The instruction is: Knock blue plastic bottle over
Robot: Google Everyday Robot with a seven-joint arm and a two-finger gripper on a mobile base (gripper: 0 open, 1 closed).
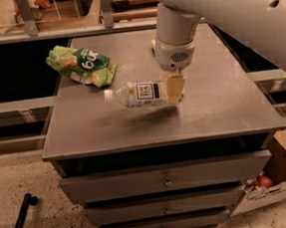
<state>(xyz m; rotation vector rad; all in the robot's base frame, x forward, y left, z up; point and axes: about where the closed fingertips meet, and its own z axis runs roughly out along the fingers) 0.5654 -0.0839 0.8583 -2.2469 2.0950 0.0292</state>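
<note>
A grey metal cabinet top (222, 104) fills the middle of the view, standing on a pale speckled floor (28, 176). Railings and shelving run along the back. The gripper (176, 90) hangs over the middle of the top, slightly right of centre, at the end of a thick white arm (234, 8) that comes in from the upper right. It is opening at the bottom end of the bottle (141, 93), with one tan finger (176, 88) lying across the front of the clear plastic. The bottle is on its side, nearly level, its white cap (109, 94) pointing left and its white label (146, 91) with a dark square logo facing the camera. A soft shadow (143, 115) sits on the surface just below and in front of the bottle, so it looks slightly off the top rather than resting on it. Up and to the left, near the cap end but apart from it, a crumpled green snack bag (81, 65) lies close to the left rear corner. Below the top, the cabinet front shows a stack of drawers (163, 176) with small handles. An open cardboard box (283, 173) sits on the floor beside the cabinet's lower right. A black pole (20, 221) lies on the floor at the lower left.
</note>
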